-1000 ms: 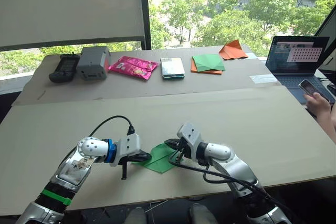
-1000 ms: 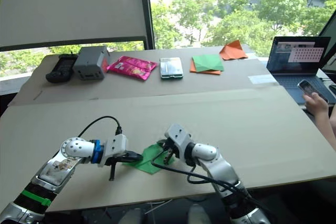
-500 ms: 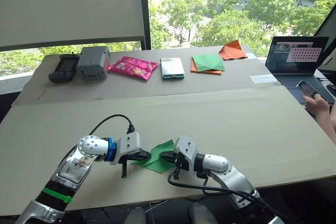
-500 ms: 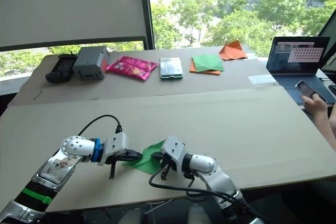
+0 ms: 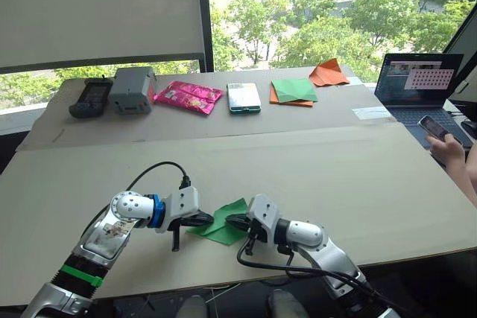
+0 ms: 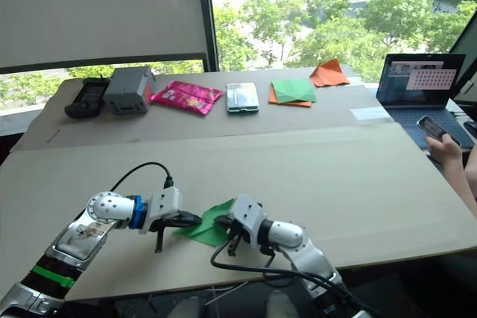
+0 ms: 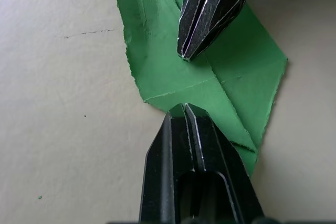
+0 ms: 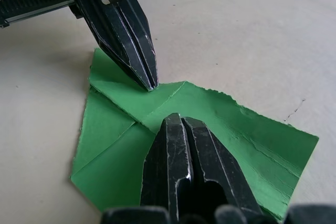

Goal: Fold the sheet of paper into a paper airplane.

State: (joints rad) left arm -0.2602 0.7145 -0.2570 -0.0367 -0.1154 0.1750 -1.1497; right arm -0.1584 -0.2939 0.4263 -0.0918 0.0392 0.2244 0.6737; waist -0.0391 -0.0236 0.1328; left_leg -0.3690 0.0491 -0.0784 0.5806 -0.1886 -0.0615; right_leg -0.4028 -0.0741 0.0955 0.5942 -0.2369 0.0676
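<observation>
Paper could rip or slide here. The sheet of paper (image 7: 210, 77) lies flat on the counter (image 5: 335, 176), partly folded. The left claw (image 7: 184, 109) and right claw (image 8: 177, 120) are both squeezed closed, tips pressing down on it. Pushing too hard may tear it.

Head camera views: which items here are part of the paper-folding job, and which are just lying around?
In the job:
- sheet of paper, bright green, creased, flat on the table
- left tool, shut, tip on the sheet
- right tool, shut, tip on the sheet

Lying about at the far edge:
- remote
- grey box
- pink packet
- flat white-topped box
- lighter green square
- orange paper
- laptop
</observation>
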